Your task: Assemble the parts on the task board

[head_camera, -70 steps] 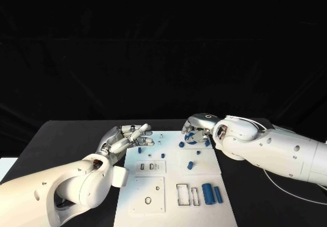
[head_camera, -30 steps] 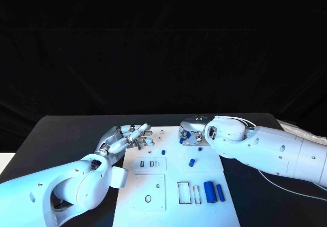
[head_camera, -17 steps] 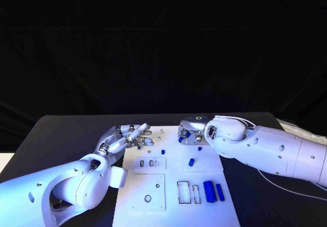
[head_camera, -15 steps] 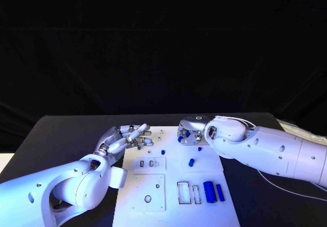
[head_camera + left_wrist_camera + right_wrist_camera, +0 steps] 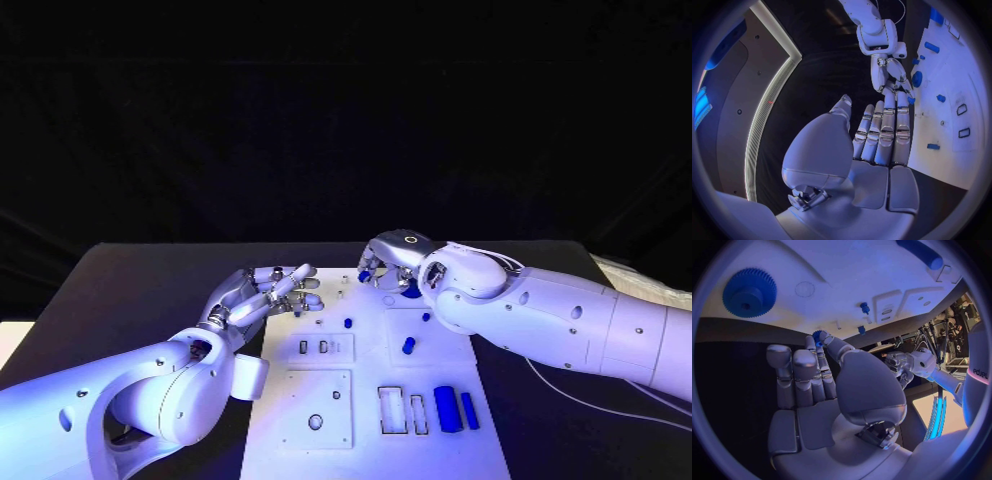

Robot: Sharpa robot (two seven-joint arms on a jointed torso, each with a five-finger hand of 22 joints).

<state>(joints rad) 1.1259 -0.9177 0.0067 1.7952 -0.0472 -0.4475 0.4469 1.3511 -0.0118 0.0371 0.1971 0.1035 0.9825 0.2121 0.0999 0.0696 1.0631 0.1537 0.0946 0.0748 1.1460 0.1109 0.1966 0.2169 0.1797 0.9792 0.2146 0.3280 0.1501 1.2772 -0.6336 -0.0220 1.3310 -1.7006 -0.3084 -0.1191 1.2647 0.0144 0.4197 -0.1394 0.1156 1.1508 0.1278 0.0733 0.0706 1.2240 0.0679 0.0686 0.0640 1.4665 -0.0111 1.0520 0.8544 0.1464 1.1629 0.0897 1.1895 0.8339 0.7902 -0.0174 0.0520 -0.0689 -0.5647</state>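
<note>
The task board (image 5: 368,400) lies low in the middle of the frame. The right hand (image 5: 384,263) hangs over its upper edge, pinching what looks like a small blue gear (image 5: 817,335) between thumb and finger. I judge it mid-carry; next it must find that part's seat. The left hand (image 5: 271,292), at the board's upper left, holds nothing, fingers straight and close together. A large blue gear (image 5: 749,292) and two blue cylinders (image 5: 454,409) lie nearby; nothing blocks the way.
</note>
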